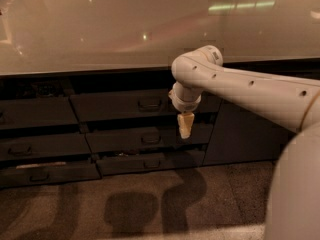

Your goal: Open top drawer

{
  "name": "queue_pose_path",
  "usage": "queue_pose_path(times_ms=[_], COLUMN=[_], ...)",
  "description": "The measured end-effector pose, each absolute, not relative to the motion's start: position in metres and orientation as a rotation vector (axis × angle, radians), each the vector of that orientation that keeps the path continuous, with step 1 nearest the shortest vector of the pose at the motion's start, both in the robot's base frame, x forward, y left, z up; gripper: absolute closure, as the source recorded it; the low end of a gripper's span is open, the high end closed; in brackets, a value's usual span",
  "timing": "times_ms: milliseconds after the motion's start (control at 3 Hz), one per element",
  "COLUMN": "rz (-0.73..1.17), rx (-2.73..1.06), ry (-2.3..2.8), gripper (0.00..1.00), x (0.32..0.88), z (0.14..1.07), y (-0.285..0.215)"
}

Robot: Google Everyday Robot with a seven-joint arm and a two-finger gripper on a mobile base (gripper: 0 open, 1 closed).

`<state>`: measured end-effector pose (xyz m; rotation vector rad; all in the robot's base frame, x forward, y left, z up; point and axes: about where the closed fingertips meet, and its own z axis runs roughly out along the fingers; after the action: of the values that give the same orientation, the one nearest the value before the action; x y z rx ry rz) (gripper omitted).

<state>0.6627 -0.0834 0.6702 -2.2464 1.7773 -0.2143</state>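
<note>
The gripper (pixel 185 125), grip state untellable, hangs at the top drawer's (pixel 110 106) lower right corner, past its handle (pixel 149 104); it may snag the middle drawer (pixel 120 140).

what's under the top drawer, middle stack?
Below the top drawer sit a middle drawer and a bottom drawer, each with a loop handle, then floor. The claw hangs before the middle drawer's right end, hiding that patch. Insides unseen.
</note>
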Motion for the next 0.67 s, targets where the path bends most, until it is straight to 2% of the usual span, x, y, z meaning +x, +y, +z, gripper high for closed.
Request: queue_pose_path(times_ms=[333,667], rz=[-0.183,-0.184], rx=[-2.206,-2.206], ry=[1.839,1.839], gripper=[0.0,0.0], x=[0.6954,0.6954], z=[0.6764,0.676], y=[-0.0948,-0.0949])
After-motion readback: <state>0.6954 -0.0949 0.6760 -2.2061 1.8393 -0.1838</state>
